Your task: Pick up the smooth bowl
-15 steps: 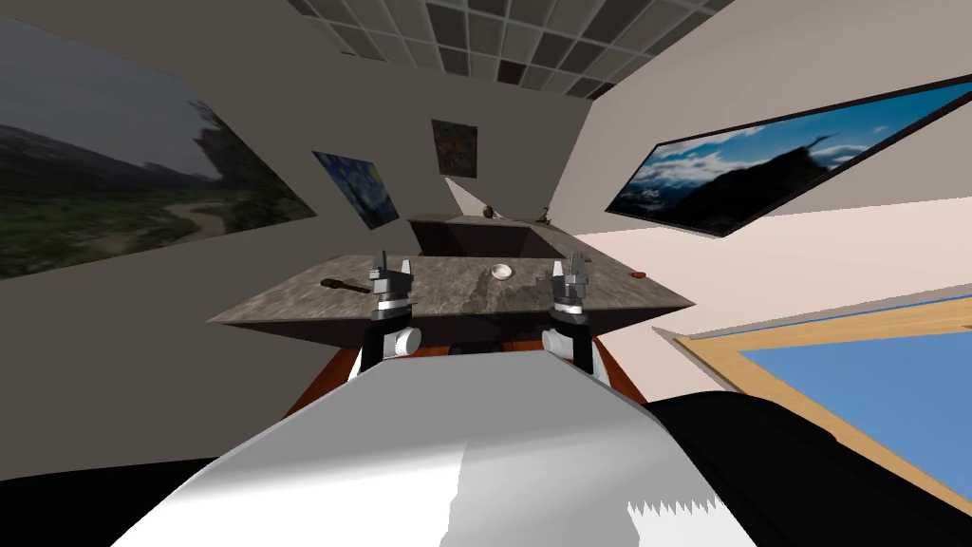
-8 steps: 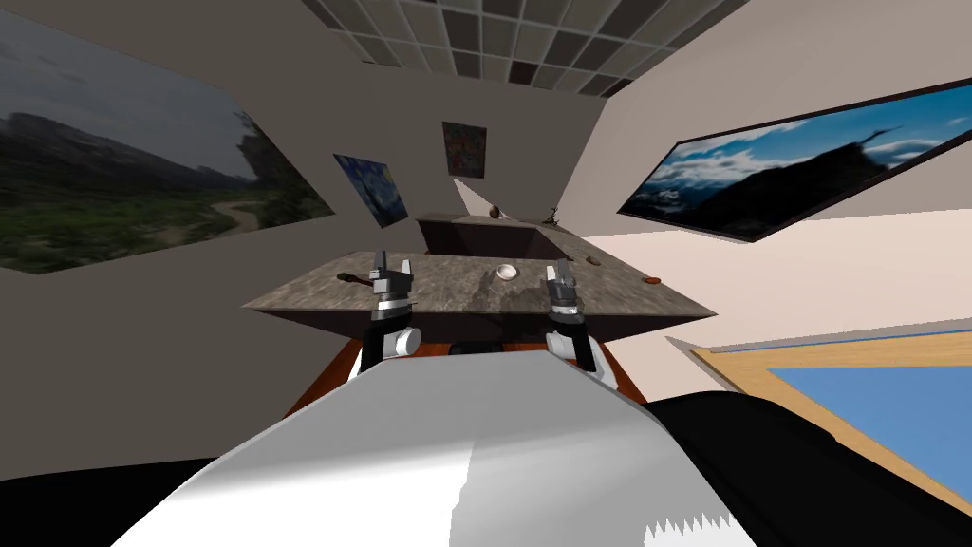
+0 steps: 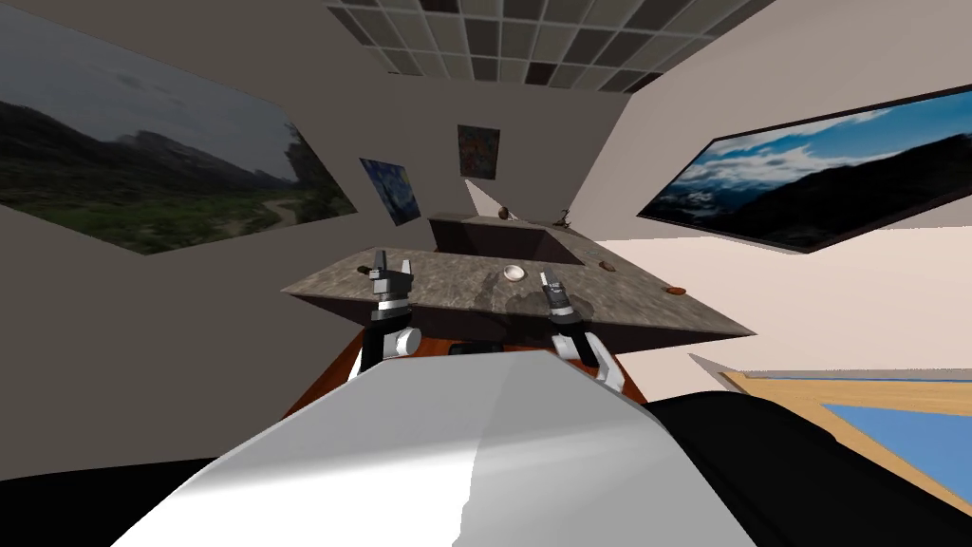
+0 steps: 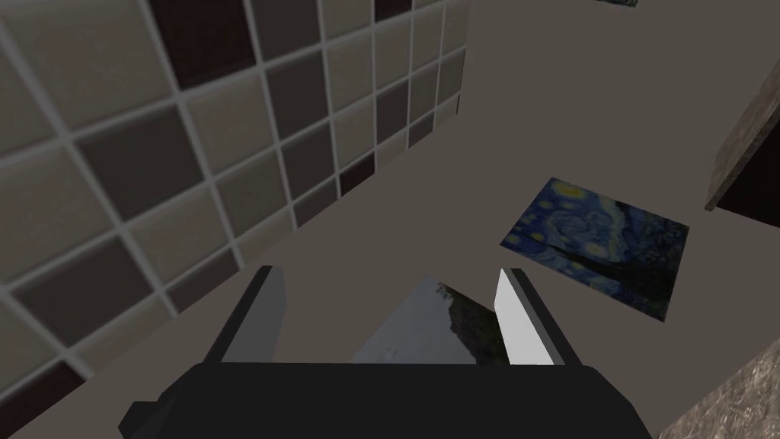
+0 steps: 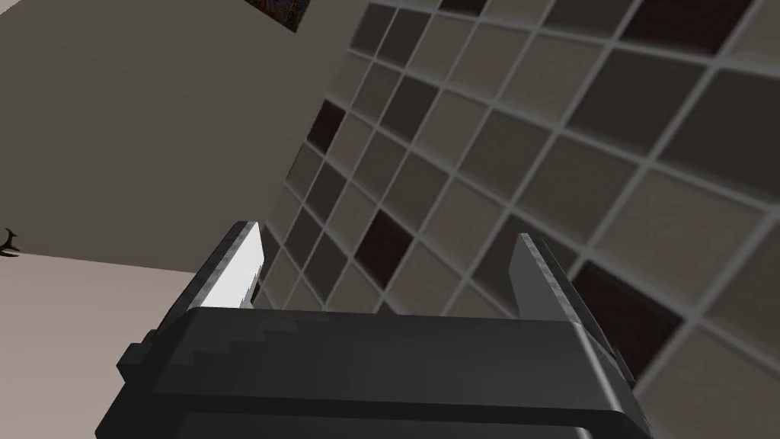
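Nothing is grasped yet: the bowl (image 3: 514, 273) sits on the surface (image 3: 446, 285) near our right gripper (image 3: 548, 279), which gapes empty; our left gripper (image 3: 392, 267), likewise spread, hovers well left.

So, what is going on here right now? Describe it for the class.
The robot stands at a mottled grey counter with both arms raised over its near edge. A small white bowl sits on the counter, untouched, nearer the right gripper than the left gripper. Both grippers are open and hold nothing.
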Controlling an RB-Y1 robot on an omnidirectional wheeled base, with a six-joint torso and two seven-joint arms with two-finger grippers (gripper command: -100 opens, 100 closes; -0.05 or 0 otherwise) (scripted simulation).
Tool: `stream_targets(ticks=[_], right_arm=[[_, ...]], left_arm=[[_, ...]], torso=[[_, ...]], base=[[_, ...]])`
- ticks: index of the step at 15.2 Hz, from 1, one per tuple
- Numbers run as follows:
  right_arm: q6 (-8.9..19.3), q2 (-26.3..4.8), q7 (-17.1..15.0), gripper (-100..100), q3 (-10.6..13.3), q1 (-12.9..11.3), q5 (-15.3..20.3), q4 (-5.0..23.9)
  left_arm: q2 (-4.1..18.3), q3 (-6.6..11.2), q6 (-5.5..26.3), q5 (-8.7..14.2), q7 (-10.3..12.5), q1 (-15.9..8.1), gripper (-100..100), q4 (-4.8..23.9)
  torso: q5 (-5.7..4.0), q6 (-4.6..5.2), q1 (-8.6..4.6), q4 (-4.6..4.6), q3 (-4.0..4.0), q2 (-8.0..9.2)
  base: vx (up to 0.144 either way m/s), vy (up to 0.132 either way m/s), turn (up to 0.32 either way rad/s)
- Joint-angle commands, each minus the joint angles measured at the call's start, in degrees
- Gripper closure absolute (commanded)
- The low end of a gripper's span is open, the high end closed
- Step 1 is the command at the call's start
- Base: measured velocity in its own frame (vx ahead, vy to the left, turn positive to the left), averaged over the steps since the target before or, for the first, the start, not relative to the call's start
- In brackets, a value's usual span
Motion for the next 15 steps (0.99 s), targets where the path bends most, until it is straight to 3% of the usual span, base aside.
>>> stream_targets(ticks=[1,2,4,5,7,8,10,11,13,14,15], right_arm=[[0.2,-2.9,0.1,-100,0.1,0.1,0.7,1.2],[0.2,-4.1,0.1,-100,0.0,0.1,1.8,3.2],[0.2,-6.1,0.1,-100,0.0,0.1,1.8,3.2],[0.2,-7.8,0.2,-100,0.0,0.1,2.8,5.4],[0.2,-9.4,0.2,-100,0.0,0.1,2.8,5.4],[0.1,-11.3,0.3,-100,0.0,0.2,3.9,7.6],[0.1,-12.9,0.3,-100,0.0,0.2,3.9,7.6],[0.1,-14.8,0.4,-100,0.1,0.3,5.1,9.8],[0.1,-16.3,0.4,-100,0.1,0.3,5.1,9.8],[0.1,-18.1,0.4,-100,0.1,0.4,6.3,12.1],[0.1,-19.4,0.4,-100,0.1,0.4,6.3,12.2]], left_arm=[[0.0,0.0,0.0,0.0,0.0,0.0,0,0.0],[0.0,0.0,0.0,0.0,0.0,0.0,0,0.0],[0.0,0.0,0.0,0.0,0.0,0.0,0,0.0],[0.0,0.0,0.0,0.0,0.0,0.0,0,0.0],[0.0,0.0,0.0,0.0,0.0,0.0,0,0.0],[0.0,0.0,0.0,0.0,0.0,0.0,0,0.0],[0.0,0.0,0.0,0.0,0.0,0.0,0,0.0],[0.0,0.01,0.0,0.0,0.0,0.0,0,0.0],[0.0,0.0,0.0,0.0,0.0,0.0,0,0.0],[0.0,0.01,0.0,0.0,0.0,0.0,0,0.0],[0.0,0.0,0.0,0.0,0.0,0.0,0,0.0]], torso=[[0.0,0.0,0.0,0.0,0.0,0.0],[0.0,0.01,0.0,0.0,0.0,0.0],[-0.01,0.02,-0.04,0.01,0.02,0.03],[0.0,0.03,-0.02,0.01,0.01,0.02],[0.0,0.01,-0.02,0.01,0.03,0.05],[0.0,0.03,-0.01,0.01,0.02,0.03],[0.0,0.01,-0.01,0.01,0.02,0.04],[0.0,0.03,-0.01,0.01,0.01,0.01],[0.0,0.02,-0.02,0.01,0.02,0.03],[0.0,0.03,-0.01,0.01,0.01,0.01],[0.0,0.0,-0.02,0.0,0.01,0.03]], base=[[-0.017,0.013,0.169],[-0.019,0.014,0.182],[-0.023,0.005,0.109],[-0.029,0.011,0.153],[-0.025,0.011,0.133],[-0.026,0.012,0.145],[-0.02,0.012,0.119],[-0.022,0.01,0.131],[-0.021,0.011,0.129],[-0.028,0.011,0.172],[-0.034,0.01,0.21]])
